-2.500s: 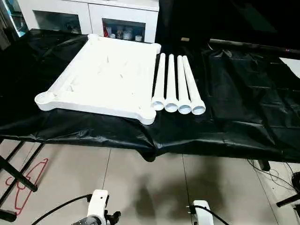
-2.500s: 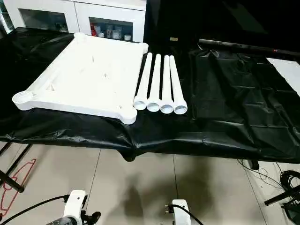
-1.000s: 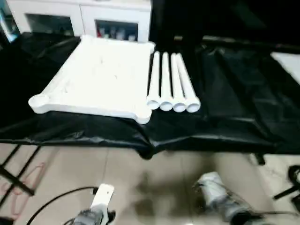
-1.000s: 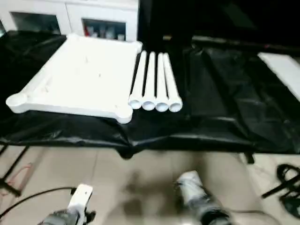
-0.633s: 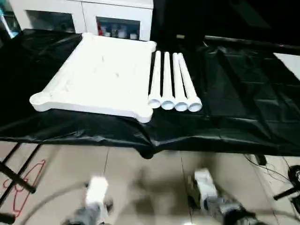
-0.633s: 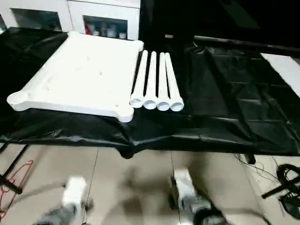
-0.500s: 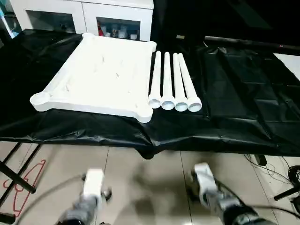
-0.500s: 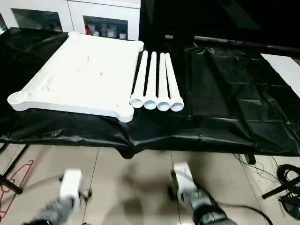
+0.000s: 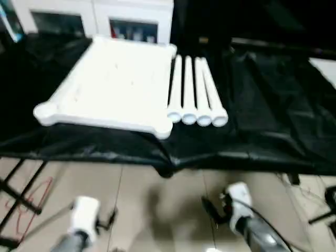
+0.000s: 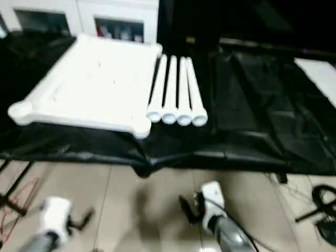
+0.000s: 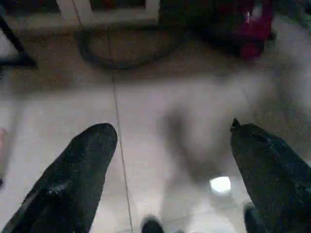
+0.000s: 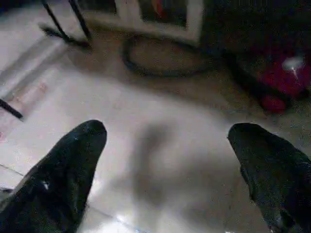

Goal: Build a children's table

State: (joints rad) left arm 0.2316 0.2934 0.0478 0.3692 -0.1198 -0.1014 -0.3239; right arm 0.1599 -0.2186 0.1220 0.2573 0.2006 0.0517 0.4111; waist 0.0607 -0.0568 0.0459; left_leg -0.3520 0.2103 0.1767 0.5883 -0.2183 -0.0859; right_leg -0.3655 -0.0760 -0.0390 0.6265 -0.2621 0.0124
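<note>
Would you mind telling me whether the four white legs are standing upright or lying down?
Lying down. The four legs rest flat, side by side on the black-covered table, right of the tabletop, open ends facing the robot.

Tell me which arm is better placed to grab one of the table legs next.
Right, probably. The right gripper hangs almost straight below the four legs, jaws wide open. The left gripper sits further to the side, below the tabletop.

From my seat: white tabletop (image 9: 107, 86) lying underside up on the black-sheeted table (image 9: 273, 105), four white legs (image 9: 197, 97) lined up side by side just right of it. White cabinet (image 9: 100, 18) behind. Both my arms are low over the tiled floor (image 9: 157, 205).
</note>
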